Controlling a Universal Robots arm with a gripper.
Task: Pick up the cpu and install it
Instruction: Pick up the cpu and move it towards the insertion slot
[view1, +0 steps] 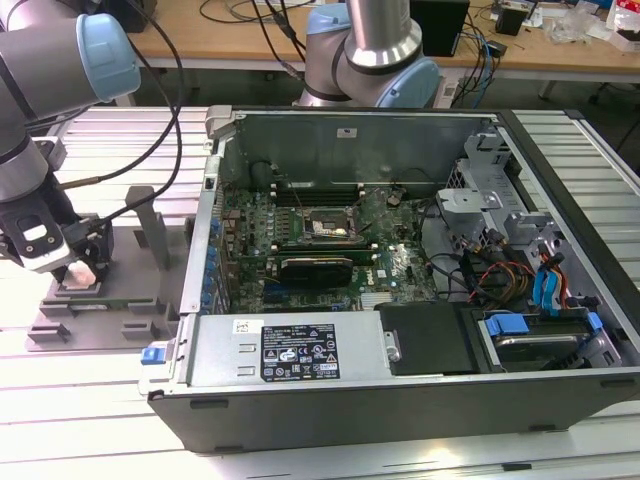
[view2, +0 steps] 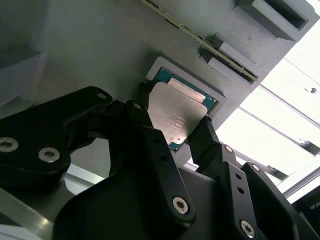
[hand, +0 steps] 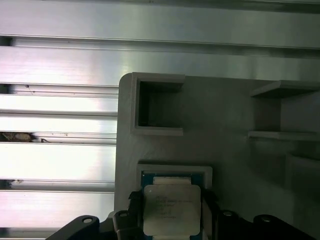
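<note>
Pinching the cpu (view2: 176, 116) by its edges, the gripper (view2: 172, 124) sits at the grey tray (hand: 225, 110).

The arm (view1: 30, 150) stands at the exterior view's left, wrist directed downward. The gripper (view1: 78, 268) sits low. Its black fingers (view2: 202, 137) are closed against two opposite edges of the cpu (view2: 175, 112).

Exterior view: elevated, off-arm, angled down over open computer case (view1: 400, 415) and grey tray (view1: 100, 325). Wrist views: close on tray, first straight down, second slanted. Cpu (hand: 171, 210) (view2: 175, 117) in both wrist views.
</note>
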